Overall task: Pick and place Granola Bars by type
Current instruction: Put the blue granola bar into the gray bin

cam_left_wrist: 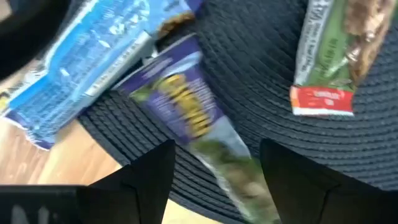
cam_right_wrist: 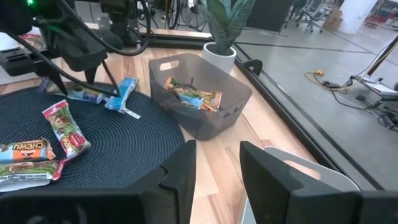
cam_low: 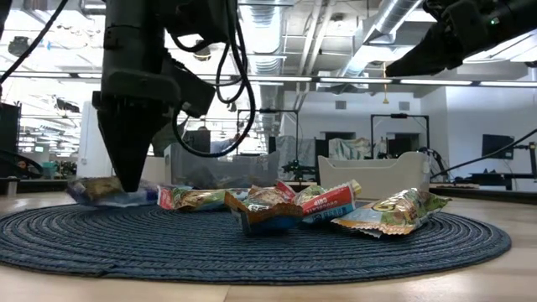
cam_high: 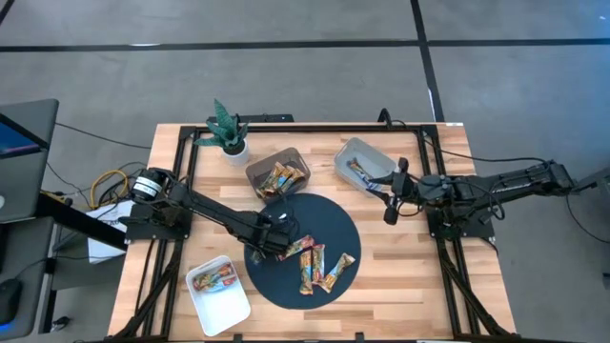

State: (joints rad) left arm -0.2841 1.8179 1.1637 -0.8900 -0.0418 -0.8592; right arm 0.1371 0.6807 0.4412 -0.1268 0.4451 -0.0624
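- Our left gripper [cam_left_wrist: 214,165] hovers spread over a purple granola bar [cam_left_wrist: 186,106] on the mat [cam_high: 334,229].
- Right gripper [cam_right_wrist: 214,168], spread, probably idle above the grey bin [cam_high: 367,162].

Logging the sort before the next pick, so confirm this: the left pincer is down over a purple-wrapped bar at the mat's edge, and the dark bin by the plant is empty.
Not empty. The right wrist view shows several wrapped bars lying in the dark bin by the plant. The rest holds: the left pincer is open over the purple-wrapped bar at the mat's edge.
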